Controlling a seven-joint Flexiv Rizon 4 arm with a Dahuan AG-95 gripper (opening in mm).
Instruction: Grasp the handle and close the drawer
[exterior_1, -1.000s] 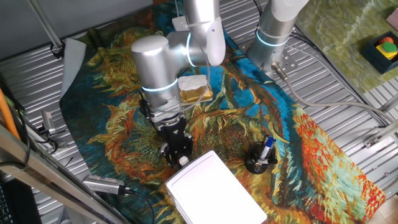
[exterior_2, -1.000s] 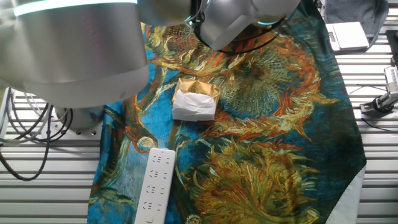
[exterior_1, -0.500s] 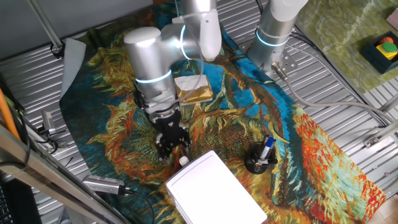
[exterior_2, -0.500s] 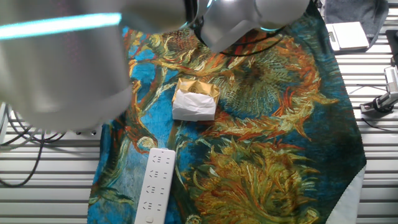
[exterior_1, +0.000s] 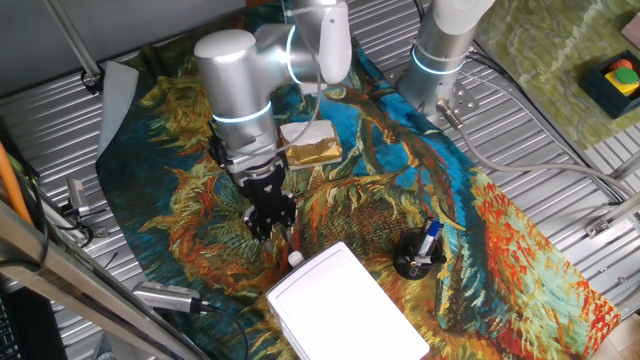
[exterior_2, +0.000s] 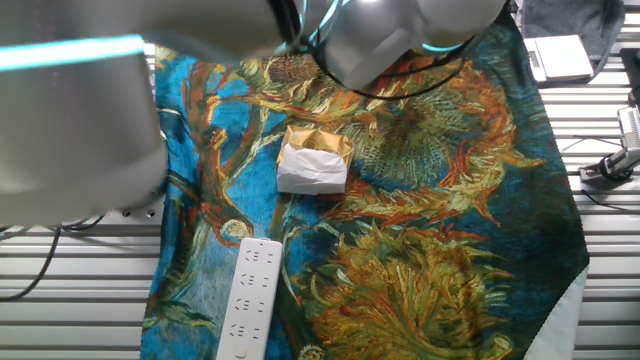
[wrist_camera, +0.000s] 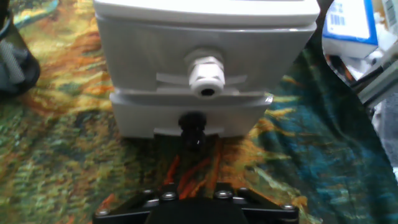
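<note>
The white flat-topped box stands at the front of the painted cloth. Its light-grey drawer fills the upper part of the hand view and looks pushed in, close to flush with the front below it. The handle, a small round white knob, sticks out of the drawer front with nothing on it. My gripper hangs a short way back from the knob, up and left of the box, open and empty. The hand view shows only the black hand body at the bottom edge, not the fingers.
A gold-and-white wrapped block lies behind the arm, also seen as block. A black pen holder stands right of the box. A white power strip lies on the cloth. A black knob sits on the lower front.
The gripper was down at the knob a second ago. It has let go and drawn back up and left, away from the box. The box has not moved.
</note>
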